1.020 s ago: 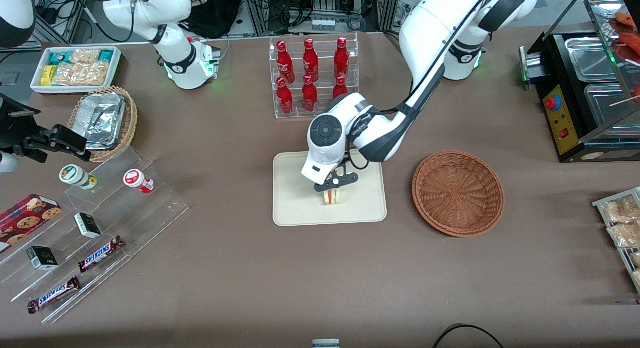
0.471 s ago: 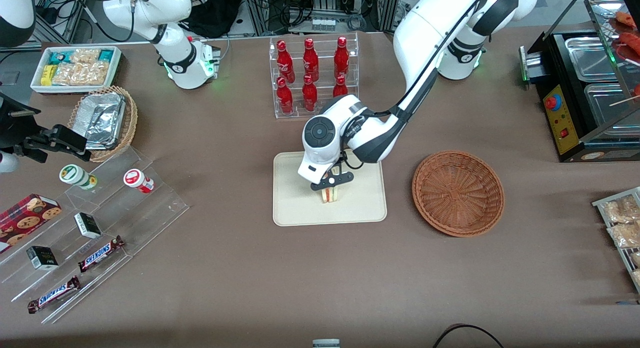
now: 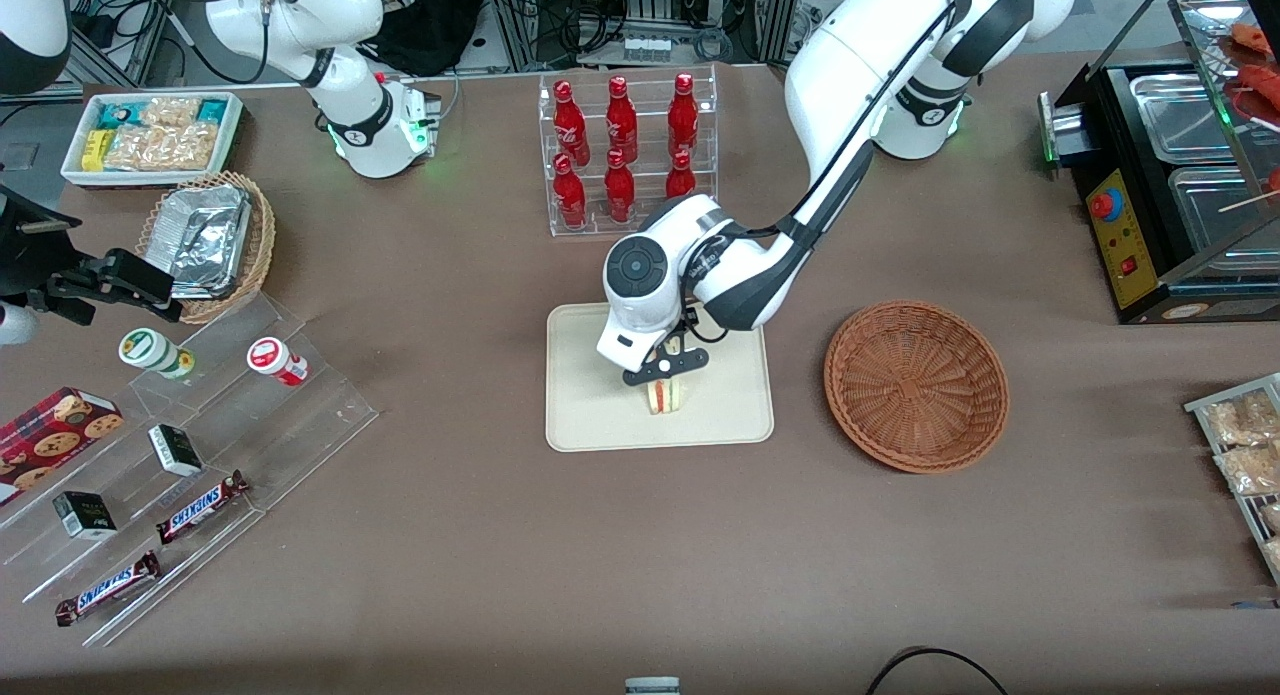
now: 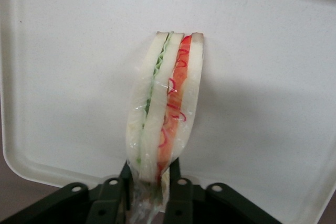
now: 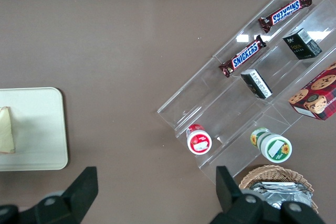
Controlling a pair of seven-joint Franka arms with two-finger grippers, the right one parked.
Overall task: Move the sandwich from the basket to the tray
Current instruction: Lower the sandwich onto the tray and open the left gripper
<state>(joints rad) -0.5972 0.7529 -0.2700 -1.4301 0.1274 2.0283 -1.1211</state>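
Note:
The sandwich (image 3: 664,398), a wrapped white wedge with green and red layers, stands on its edge on the cream tray (image 3: 590,415). My left gripper (image 3: 661,377) is over the tray and opening around the sandwich's wrapped end. In the left wrist view the two black fingers (image 4: 175,170) stand on both sides of the sandwich (image 4: 165,98) over the tray (image 4: 68,77). The reddish-brown wicker basket (image 3: 915,385) holds nothing and lies beside the tray, toward the working arm's end. The right wrist view shows the sandwich (image 5: 6,129) on the tray (image 5: 42,129).
A clear rack of red bottles (image 3: 625,150) stands farther from the camera than the tray. A clear stepped display (image 3: 190,455) with snacks, a tan basket of foil containers (image 3: 210,240) and a white snack bin (image 3: 150,135) lie toward the parked arm's end. A black food warmer (image 3: 1170,175) stands toward the working arm's end.
My arm's wrist has shifted slightly toward the parked arm's end. The gripper and sandwich rose a little, then came down again onto the tray. The grip is loosening.

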